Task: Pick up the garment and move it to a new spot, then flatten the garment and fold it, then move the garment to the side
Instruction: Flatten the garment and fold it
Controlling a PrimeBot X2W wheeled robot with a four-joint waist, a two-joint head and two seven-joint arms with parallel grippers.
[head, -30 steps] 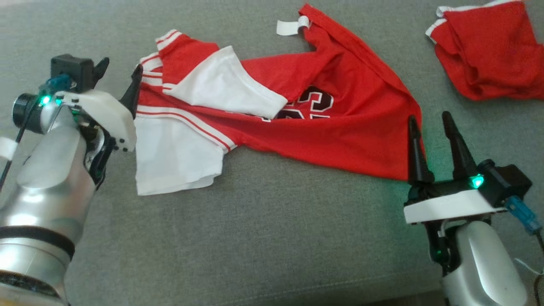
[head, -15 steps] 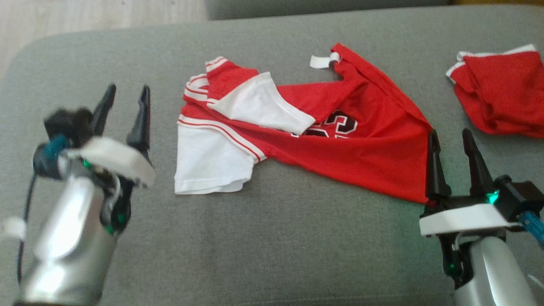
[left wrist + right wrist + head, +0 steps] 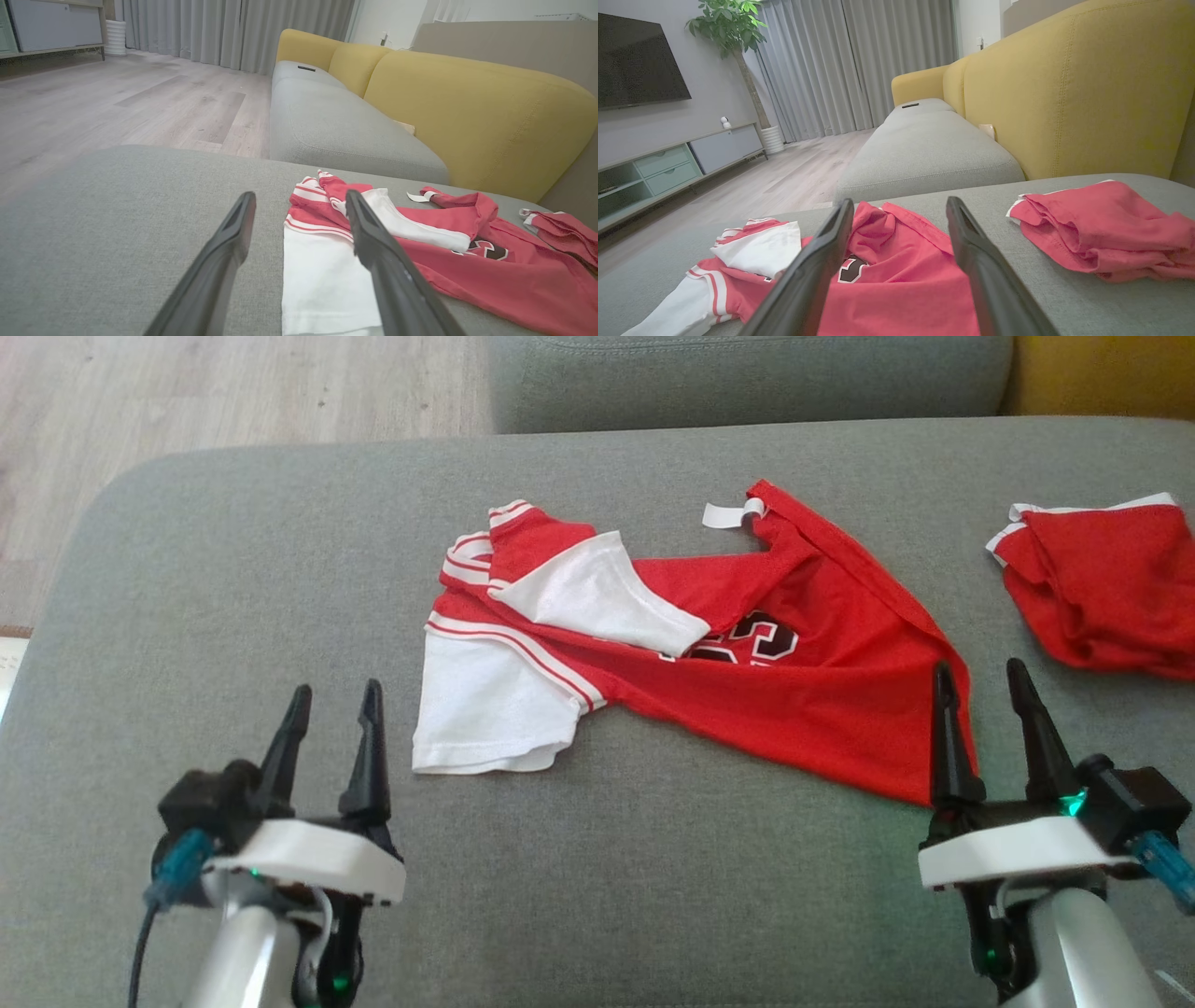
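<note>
Head view: jersey (image 3: 794, 709) lies crumpled on cushion (image 3: 233, 597), to the right of left gripper (image 3: 336, 689), jaws wide, empty. Its red edge lies beside right gripper (image 3: 977, 665), jaws wide, empty.
Left wrist view: jersey mostly right of jaws.
Right wrist view: jersey between jaws.

Left gripper (image 3: 336, 691) (and camera) back

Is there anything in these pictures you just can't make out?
Head view: the jersey's printed number, partly covered by its folded white sleeve.
Head view: the second red garment, cut off by the right edge.
Left wrist view: a small dark object on the far sofa cushion, too small to identify.
</note>
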